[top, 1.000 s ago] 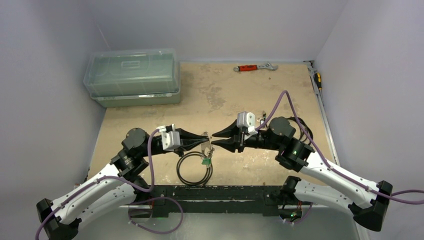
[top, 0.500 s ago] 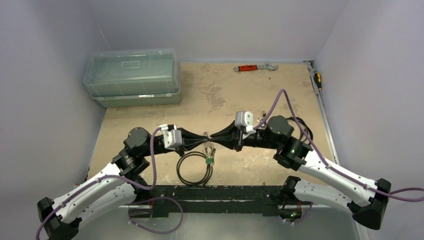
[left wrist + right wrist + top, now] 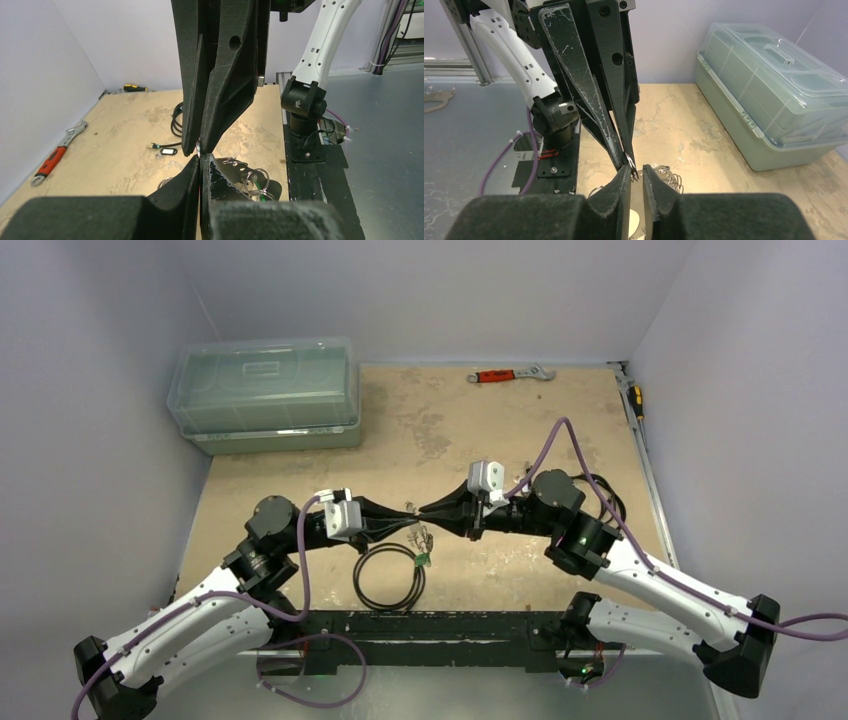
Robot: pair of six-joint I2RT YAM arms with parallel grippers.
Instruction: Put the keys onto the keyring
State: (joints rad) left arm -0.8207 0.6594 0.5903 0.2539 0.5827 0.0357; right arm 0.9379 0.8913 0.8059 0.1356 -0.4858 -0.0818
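My left gripper [image 3: 200, 157] and right gripper [image 3: 636, 171] are matt black, the left's pads [image 3: 220, 177] flecked white. The keyring [image 3: 198, 146] is silvery; the keys [image 3: 421, 540] silvery, with one bright green piece [image 3: 423, 560]. Red-handled wrench [image 3: 497, 375], mottled tan table [image 3: 450, 420], purple cables [image 3: 566, 424], black cable coil [image 3: 388, 582].

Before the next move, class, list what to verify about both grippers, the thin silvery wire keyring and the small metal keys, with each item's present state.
1. Left gripper shut on the thin silvery wire keyring: ok.
2. Right gripper clamped on that wire: cannot tell; its jaws stand slightly apart.
3. Small silvery keys with bright green piece hanging under the meeting tips: ok.
4. Keys apart from the round black cable coil: ok; they overlap only from above.
5. Red-handled wrench far from both grippers: ok.
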